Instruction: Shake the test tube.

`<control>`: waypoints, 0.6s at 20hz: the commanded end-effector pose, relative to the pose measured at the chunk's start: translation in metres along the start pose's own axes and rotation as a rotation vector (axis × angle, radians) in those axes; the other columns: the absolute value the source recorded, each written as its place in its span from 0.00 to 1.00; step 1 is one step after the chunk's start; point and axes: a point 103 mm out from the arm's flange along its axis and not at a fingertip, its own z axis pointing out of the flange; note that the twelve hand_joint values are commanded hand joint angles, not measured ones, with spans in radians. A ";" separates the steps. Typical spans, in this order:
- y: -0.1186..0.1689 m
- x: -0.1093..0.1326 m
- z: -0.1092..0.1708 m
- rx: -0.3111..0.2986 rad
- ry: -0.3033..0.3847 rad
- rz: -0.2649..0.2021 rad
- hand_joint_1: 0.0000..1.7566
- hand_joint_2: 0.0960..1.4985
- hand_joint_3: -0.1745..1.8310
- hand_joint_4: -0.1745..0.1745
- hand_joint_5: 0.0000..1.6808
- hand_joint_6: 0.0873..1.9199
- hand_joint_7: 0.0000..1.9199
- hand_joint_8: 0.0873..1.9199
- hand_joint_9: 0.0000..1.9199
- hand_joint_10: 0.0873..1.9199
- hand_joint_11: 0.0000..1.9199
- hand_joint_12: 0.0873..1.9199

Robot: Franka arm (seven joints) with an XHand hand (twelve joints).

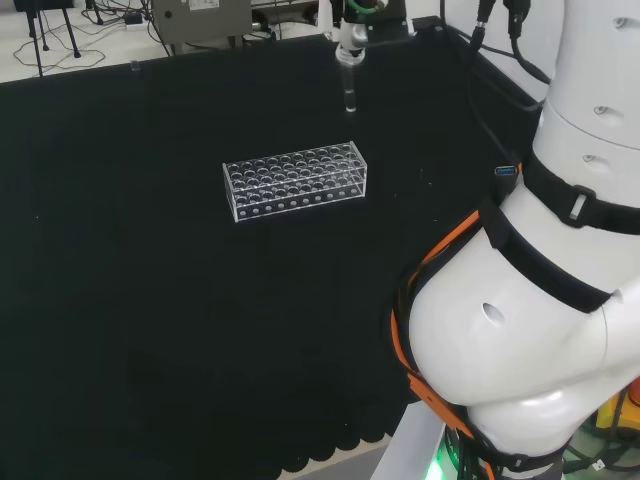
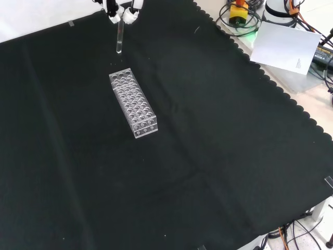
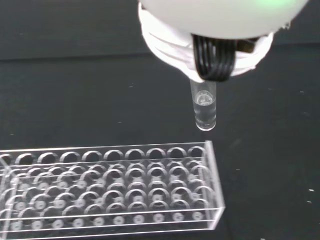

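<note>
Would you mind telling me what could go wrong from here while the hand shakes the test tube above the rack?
1. The hand pinches only the top of the test tube, which hangs upright with most of its length free; shaking might let it slip and drop.
2. The tube's lower end hangs just beyond the end of the clear rack; a wide swing could knock it against the rack.
3. Whether it holds liquid is unclear; any contents could splash onto the black cloth.
</note>
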 end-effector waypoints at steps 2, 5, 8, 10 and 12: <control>0.006 0.053 0.003 0.008 0.029 -0.104 0.82 0.34 0.43 0.00 0.82 0.19 0.77 0.27 0.78 0.00 0.39 0.61; 0.008 0.082 0.003 0.009 0.050 -0.160 0.82 0.34 0.43 0.00 0.82 0.19 0.77 0.27 0.78 0.00 0.39 0.61; 0.010 0.111 0.000 0.005 0.074 -0.215 0.82 0.34 0.43 0.00 0.82 0.19 0.77 0.27 0.78 0.00 0.39 0.61; 0.011 0.126 -0.003 -0.001 0.084 -0.248 0.82 0.34 0.43 0.00 0.82 0.19 0.77 0.27 0.79 0.00 0.39 0.61; 0.011 0.138 -0.006 -0.007 0.093 -0.273 0.82 0.34 0.43 0.00 0.82 0.19 0.77 0.27 0.79 0.00 0.39 0.61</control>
